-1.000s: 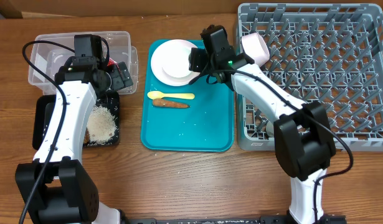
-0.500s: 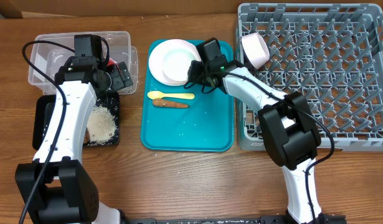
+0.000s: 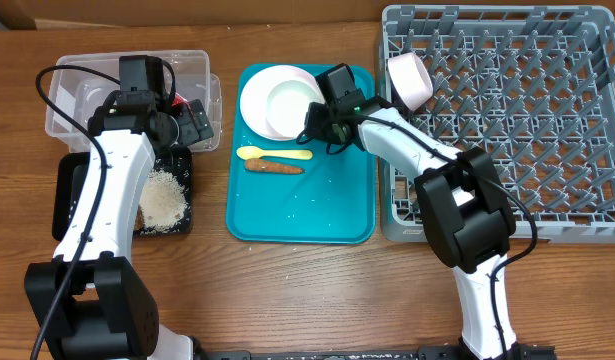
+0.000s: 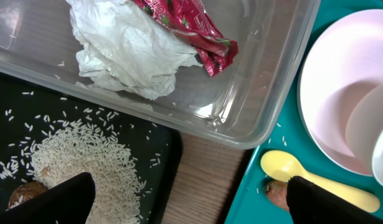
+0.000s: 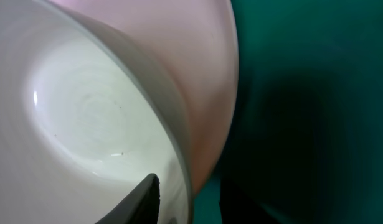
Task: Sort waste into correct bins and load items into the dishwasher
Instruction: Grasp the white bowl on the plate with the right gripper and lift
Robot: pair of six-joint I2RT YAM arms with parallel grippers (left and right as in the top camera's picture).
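Observation:
A white bowl sits on the pale pink plate at the far end of the teal tray. My right gripper is closing. Its jaws straddle the bowl's right rim, one finger inside the bowl and one outside over the plate. The yellow spoon and the orange stick lie mid-tray. My left gripper is open and empty, over the gap between the black tray and the teal tray. The clear tub holds the red wrapper and white paper.
The black tray holds rice and a brown lump. The grey dish rack fills the right side, with a pink-white bowl standing at its far-left corner by my right arm. Loose rice grains dot the teal tray.
My right gripper has moved down and left from beside the rack onto the bowl's rim. The bowl has shifted slightly right on the plate. The left arm has not moved.

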